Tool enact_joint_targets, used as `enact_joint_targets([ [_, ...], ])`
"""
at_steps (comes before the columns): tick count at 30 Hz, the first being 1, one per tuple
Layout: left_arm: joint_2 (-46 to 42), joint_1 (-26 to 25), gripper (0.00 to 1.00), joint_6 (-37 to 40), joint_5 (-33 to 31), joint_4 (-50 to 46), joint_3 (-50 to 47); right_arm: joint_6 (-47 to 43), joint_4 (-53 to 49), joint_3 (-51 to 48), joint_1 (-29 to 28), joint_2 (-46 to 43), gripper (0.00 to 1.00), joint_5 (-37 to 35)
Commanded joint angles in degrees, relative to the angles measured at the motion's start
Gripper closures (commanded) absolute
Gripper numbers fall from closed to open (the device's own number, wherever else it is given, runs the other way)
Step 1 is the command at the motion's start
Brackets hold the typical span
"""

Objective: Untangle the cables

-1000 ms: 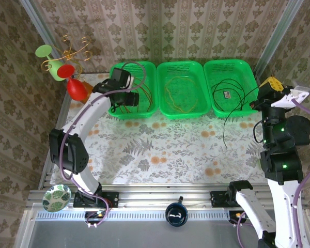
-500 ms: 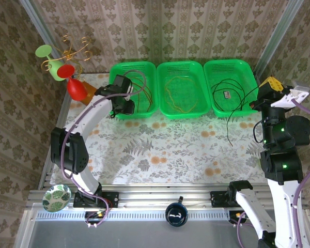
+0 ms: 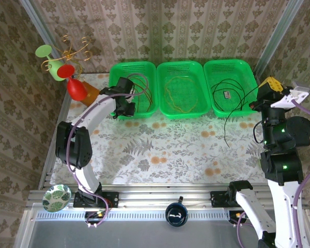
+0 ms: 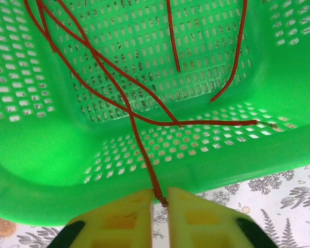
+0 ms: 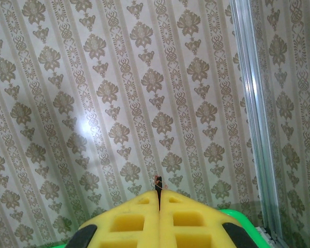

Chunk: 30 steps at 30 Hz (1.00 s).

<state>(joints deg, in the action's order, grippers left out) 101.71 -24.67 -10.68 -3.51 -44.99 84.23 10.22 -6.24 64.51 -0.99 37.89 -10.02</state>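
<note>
Left end effector [image 4: 159, 194] pinches red cable [image 4: 138, 139], right end effector [image 5: 159, 192] black cable [image 3: 225, 132]

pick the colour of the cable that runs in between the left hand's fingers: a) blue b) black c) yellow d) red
d, the red cable comes out of the green basket over its near rim and ends between the fingers of the left hand.

3 baskets [image 3: 180, 63] in a row at table's [image 3: 160, 151] back, cables [image 4: 130, 111] in each. L gripper [image 4: 160, 194] at leftmost one's near rim.
</note>
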Motion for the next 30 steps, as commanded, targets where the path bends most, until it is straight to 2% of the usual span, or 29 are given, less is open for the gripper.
enact_joint_targets([
  [1,0.9,0.5,0.97,-0.2,-0.8,0.7,-0.1,-1.0,2.3,0.5,0.2,-0.2,1.0,0.9],
  [2,1.2,0.5,1.0,-0.2,-0.9,0.8,0.2,-1.1,2.4,0.5,0.2,-0.2,1.0,0.9],
  [10,4.9,0.4,1.0,0.6,0.3,0.9,6.7,-1.2,2.3,0.2,0.1,-0.2,1.0,1.0],
  [19,21.2,0.2,1.0,0.3,8.6,-2.8,23.7,-1.1,1.9,0.0,0.2,-0.5,1.0,0.7],
  [24,30.0,0.0,1.0,0.2,9.5,-5.8,32.8,-1.3,1.3,0.2,0.2,-0.8,1.0,0.7],
  [30,33.0,0.0,1.0,-0.1,10.7,-7.2,35.9,-1.6,1.1,0.4,0.2,-0.8,1.0,0.9],
])
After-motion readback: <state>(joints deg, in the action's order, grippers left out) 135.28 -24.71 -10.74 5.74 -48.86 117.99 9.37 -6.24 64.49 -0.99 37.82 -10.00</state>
